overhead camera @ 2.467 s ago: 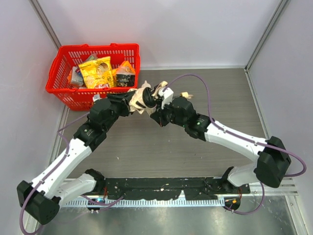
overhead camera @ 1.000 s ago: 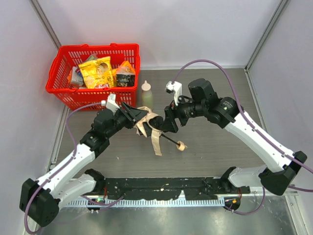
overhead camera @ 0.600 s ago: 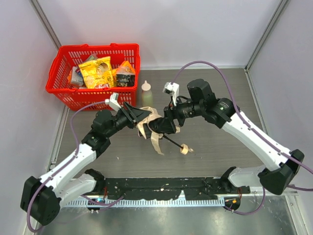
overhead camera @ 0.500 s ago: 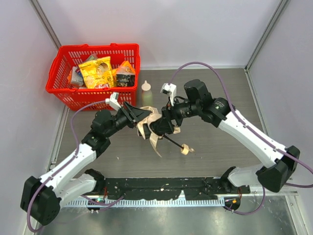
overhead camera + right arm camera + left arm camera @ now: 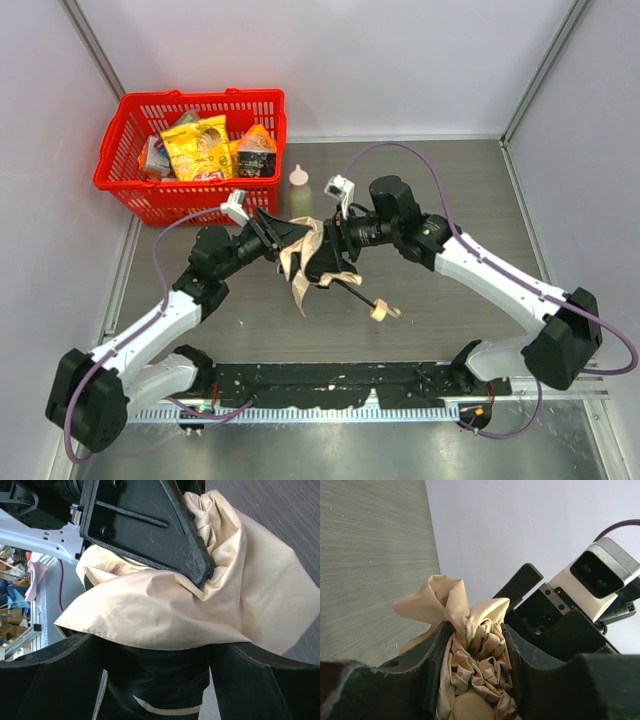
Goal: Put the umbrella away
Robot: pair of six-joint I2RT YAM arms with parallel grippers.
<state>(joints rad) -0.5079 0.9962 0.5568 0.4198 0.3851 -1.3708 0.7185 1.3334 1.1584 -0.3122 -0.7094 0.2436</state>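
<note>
Near the middle of the worktop (image 5: pixel 460 190), just in front of the red basket (image 5: pixel 200 96) at the far left corner, the umbrella (image 5: pixel 308 258) is held up between the two arms.

**Left claw** (image 5: pixel 283 232): partly closed. The left wrist view shows the bunched cream fabric (image 5: pixel 470 650) pinched between both fingers. This claw carries the umbrella.

**Right claw** (image 5: pixel 335 250): jaws wide apart. The right wrist view shows loose fabric draped across the gap between the fingers. No firm pinch is visible, so treat this claw as straddling the fabric, not gripping it.

**Umbrella:** the thin black shaft (image 5: pixel 355 292) runs out of the bundle toward the near right and ends at the pale knob handle (image 5: pixel 380 312). Whether the handle rests on the worktop cannot be told. A fabric strip hangs loose below the bundle.

**Change:** two and a half seconds ago the umbrella was a tight bundle between both claws, close to the basket. One second ago the shaft was already out and the right claw stood slightly further right, at the edge of the bundle. The right claw has since moved slightly left, and the handle has swung slightly toward the near edge.

**Meaning for the task:** the canopy is not yet gathered and the shaft is extended. Judged from this, the right claw is placed to take a fresh hold on the fabric. A pale bottle (image 5: pixel 299 190) stands just behind the claws and could be knocked.
</note>
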